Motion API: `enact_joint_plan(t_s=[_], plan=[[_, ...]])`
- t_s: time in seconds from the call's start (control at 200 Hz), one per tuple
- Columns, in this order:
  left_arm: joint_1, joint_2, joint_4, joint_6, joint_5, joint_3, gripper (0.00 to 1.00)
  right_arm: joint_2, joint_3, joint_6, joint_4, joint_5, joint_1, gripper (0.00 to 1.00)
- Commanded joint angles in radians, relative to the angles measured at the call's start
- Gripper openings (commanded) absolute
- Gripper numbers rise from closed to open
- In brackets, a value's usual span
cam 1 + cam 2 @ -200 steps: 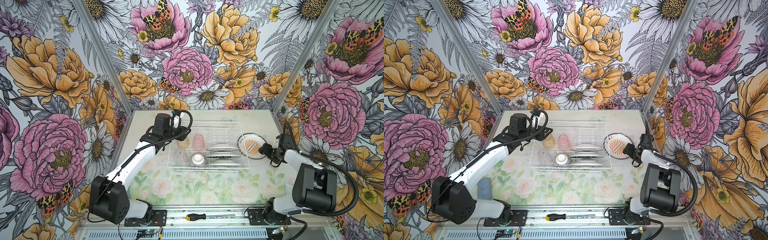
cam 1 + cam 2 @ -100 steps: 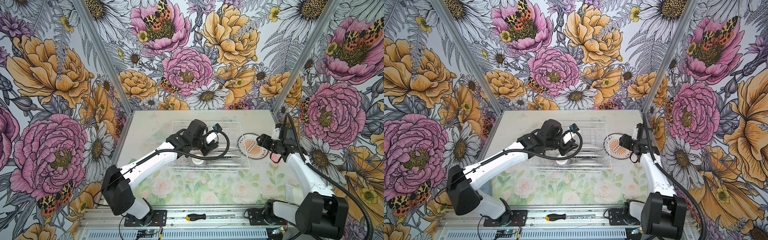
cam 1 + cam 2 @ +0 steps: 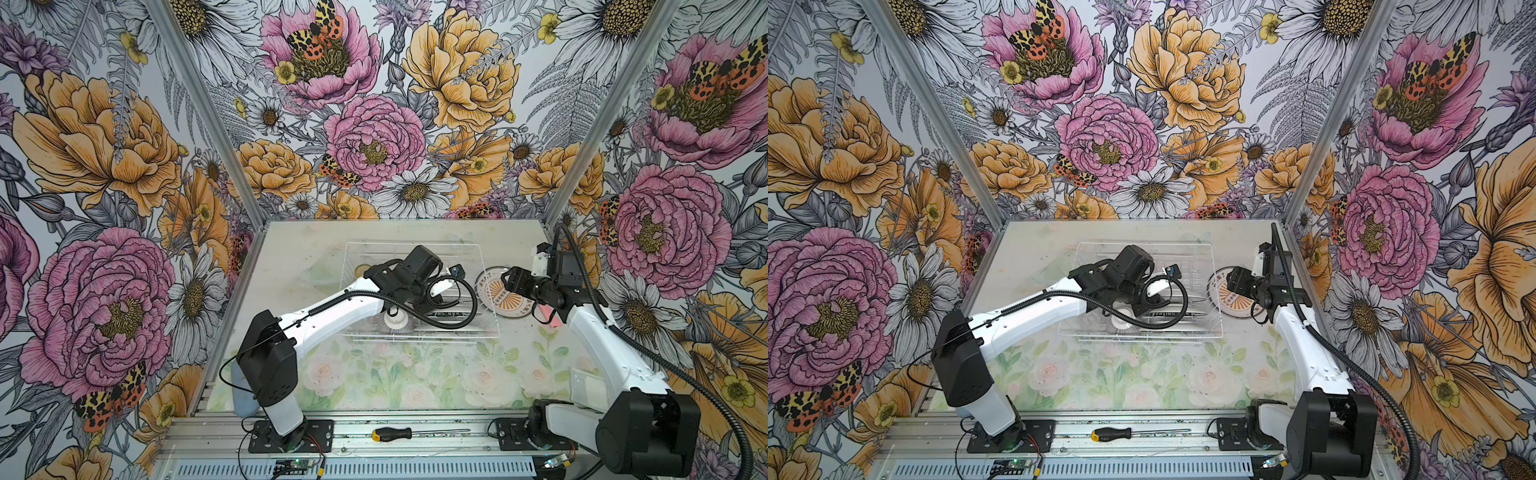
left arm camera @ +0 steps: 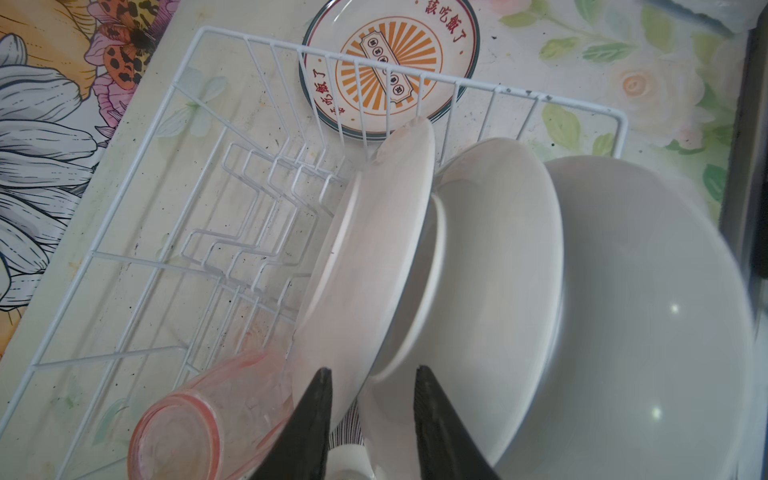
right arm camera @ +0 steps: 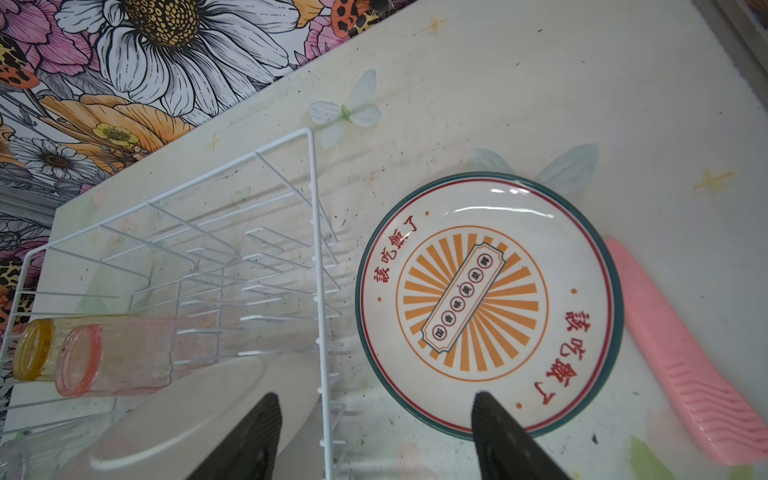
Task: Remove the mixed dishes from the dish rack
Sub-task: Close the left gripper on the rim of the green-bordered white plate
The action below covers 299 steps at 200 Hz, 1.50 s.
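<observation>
Straddling the rim of the nearest upright plate, at lower centre of the left wrist view, the left tool stands partly open. This plate sits slotted in the dish rack, edge-on inside the gap. Meanwhile the right tool hangs released, empty.

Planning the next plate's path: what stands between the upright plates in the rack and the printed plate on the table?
The dish rack end wall and a strip of bare table separate the upright plates from the printed plate, in the right wrist view.
</observation>
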<state>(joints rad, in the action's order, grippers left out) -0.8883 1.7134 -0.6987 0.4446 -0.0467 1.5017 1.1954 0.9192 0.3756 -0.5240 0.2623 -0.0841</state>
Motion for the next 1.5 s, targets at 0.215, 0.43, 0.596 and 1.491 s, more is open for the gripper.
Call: enact_joint_plan(t_s=[0.215, 0.43, 0.596, 1.491], plan=[[-0.014, 0.088, -0.012, 0.072, 0.101, 0.091, 0.34, -0.033, 0.021, -0.003, -0.002, 0.000, 0.006, 0.74], [-0.017, 0.152, -0.010, 0.097, 0.129, 0.141, 0.30, -0.034, 0.013, -0.008, -0.001, 0.000, 0.007, 0.74], [-0.020, 0.171, 0.010, 0.107, 0.174, 0.160, 0.24, -0.034, 0.010, -0.013, 0.001, 0.002, 0.006, 0.74], [-0.034, 0.153, 0.164, 0.097, 0.444, 0.126, 0.00, -0.041, -0.002, -0.013, 0.011, 0.004, 0.007, 0.74]])
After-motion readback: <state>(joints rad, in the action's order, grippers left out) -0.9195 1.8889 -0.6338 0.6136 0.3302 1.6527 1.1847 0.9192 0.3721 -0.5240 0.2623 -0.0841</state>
